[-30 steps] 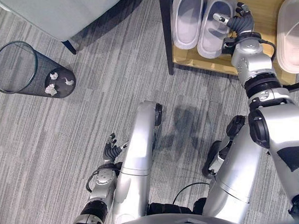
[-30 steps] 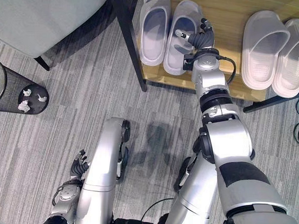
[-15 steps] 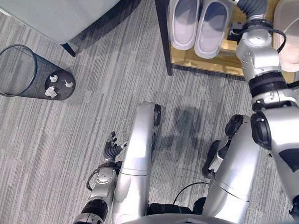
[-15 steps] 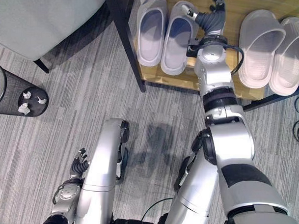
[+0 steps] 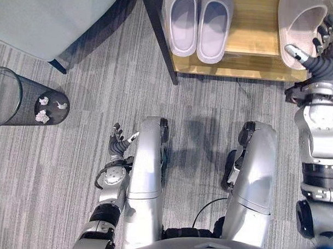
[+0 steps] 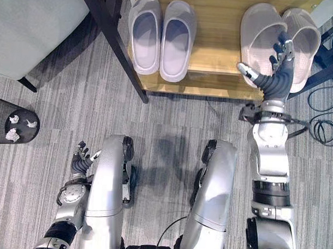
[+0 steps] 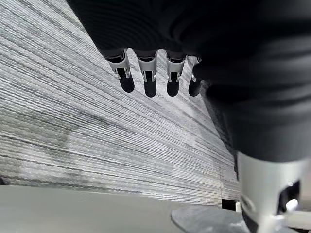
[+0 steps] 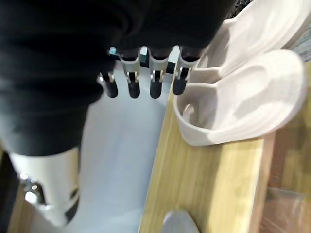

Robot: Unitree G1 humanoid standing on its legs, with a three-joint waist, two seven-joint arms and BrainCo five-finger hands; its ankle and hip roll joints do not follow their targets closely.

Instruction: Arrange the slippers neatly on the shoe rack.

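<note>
Nearest, low on the robot's left, the left hand [image 5: 118, 145] hangs over grey, finely striped carpet [image 5: 72, 170], its silver, dark-tipped fingers [image 7: 146, 77] straight, slightly apart and holding nothing. Farther out on the right, the right hand [image 6: 273, 79] is raised at the front edge of the shoe rack [image 6: 218, 61], fingers [image 8: 132, 77] extended and spread, thumb held apart, gripping nothing; its fingertips show against the nearer pale pink slipper [image 6: 261, 30].

Off to the left stands one black wire-mesh wastebasket [image 5: 25, 106], cylindrical, with three crumpled white paper scraps [image 5: 44, 109] at its bottom. Beyond it is a pale grey upholstered seat [image 5: 50, 16] on dark legs.

Farthest, the rack has a smooth light wooden shelf and a dark post [image 5: 158, 37] at its left corner. Four slippers lie on the shelf, all of moulded, rounded foam-like material with closed toes. Two pale lilac slippers [image 6: 161, 34] sit side by side, touching, at the left end. Two pale pink slippers [image 6: 284, 30] lie together at the right end, the outer one partly overlapped by the inner, well apart from the lilac pair.
</note>
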